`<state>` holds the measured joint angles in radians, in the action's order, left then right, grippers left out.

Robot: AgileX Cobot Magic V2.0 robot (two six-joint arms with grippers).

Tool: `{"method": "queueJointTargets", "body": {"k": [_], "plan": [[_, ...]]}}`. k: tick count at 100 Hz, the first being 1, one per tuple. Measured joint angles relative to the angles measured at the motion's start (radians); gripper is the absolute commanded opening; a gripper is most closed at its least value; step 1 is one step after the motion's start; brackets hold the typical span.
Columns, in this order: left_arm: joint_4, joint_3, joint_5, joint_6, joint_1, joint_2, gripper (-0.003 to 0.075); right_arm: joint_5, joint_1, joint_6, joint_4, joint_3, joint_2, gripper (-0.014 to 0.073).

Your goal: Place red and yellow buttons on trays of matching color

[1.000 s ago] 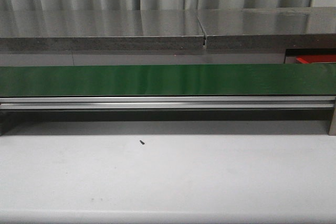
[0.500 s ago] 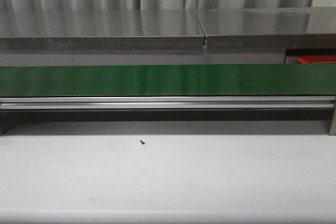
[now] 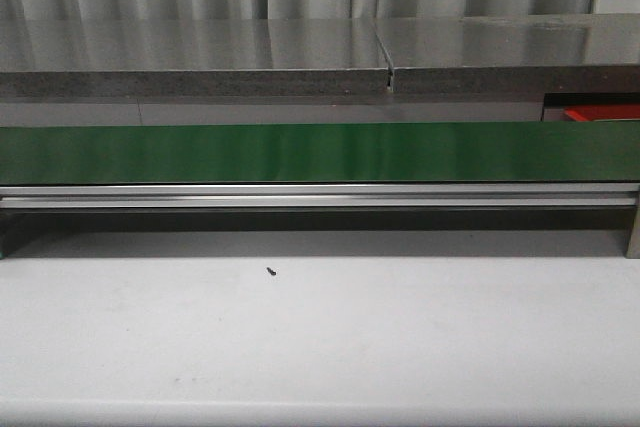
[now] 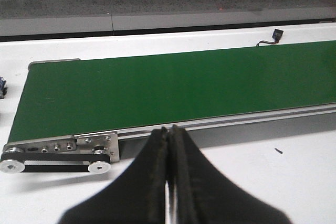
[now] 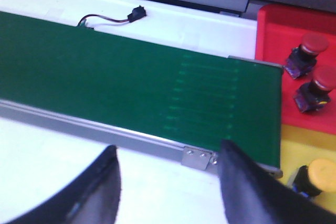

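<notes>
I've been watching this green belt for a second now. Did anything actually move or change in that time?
Nothing visibly changed. In the front view the green conveyor belt carries no buttons, just as before, the small dark speck lies at the same spot on the white table, and the red tray's edge shows at far right as it did. No arm or gripper has come into that view.

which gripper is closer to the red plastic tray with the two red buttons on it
Right. The open right gripper hangs by the belt end beside the red plastic tray; the shut left gripper views the opposite end, no tray visible.
</notes>
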<state>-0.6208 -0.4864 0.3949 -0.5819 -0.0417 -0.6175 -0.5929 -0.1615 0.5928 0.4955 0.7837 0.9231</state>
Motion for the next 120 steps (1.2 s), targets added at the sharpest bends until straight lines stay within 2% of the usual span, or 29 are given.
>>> {"method": "queueJointTargets", "body": {"k": [17, 38, 39, 79, 84, 91, 103, 108, 113, 120], "plan": [[0.0, 0.0, 0.0, 0.0, 0.0, 0.0, -0.0019, -0.016, 0.007, 0.0, 0.0, -0.08, -0.059, -0.0103], [0.0, 0.0, 0.0, 0.0, 0.0, 0.0, -0.0019, -0.021, 0.007, 0.0, 0.0, -0.099, -0.068, -0.0098], [0.0, 0.0, 0.0, 0.0, 0.0, 0.0, -0.0019, -0.021, 0.007, 0.0, 0.0, -0.099, -0.068, -0.0067], [0.0, 0.0, 0.004, 0.0, 0.0, 0.0, -0.0004, -0.025, 0.007, 0.0, 0.0, -0.099, -0.068, -0.0067], [0.0, 0.0, 0.007, 0.0, 0.0, 0.0, 0.0039, -0.025, 0.007, 0.0, 0.0, -0.099, -0.068, -0.0067], [0.0, 0.0, 0.011, 0.0, 0.0, 0.0, 0.0155, -0.025, 0.007, 0.0, 0.0, -0.099, -0.068, -0.0067], [0.001, 0.0, 0.032, 0.0, 0.0, 0.0, 0.0461, -0.025, 0.007, 0.0, 0.0, -0.099, -0.068, -0.0067], [0.004, -0.006, 0.037, 0.0, 0.0, 0.0, 0.0553, -0.025, 0.007, 0.0, 0.0, -0.099, -0.068, -0.0067], [0.006, -0.019, 0.039, 0.0, 0.0, 0.0, 0.0596, -0.025, 0.007, 0.0, 0.0, -0.099, -0.068, -0.0067], [0.006, -0.045, 0.039, 0.0, 0.0, 0.0, 0.0594, -0.025, 0.007, 0.002, 0.0, -0.099, -0.068, -0.0067]]}}
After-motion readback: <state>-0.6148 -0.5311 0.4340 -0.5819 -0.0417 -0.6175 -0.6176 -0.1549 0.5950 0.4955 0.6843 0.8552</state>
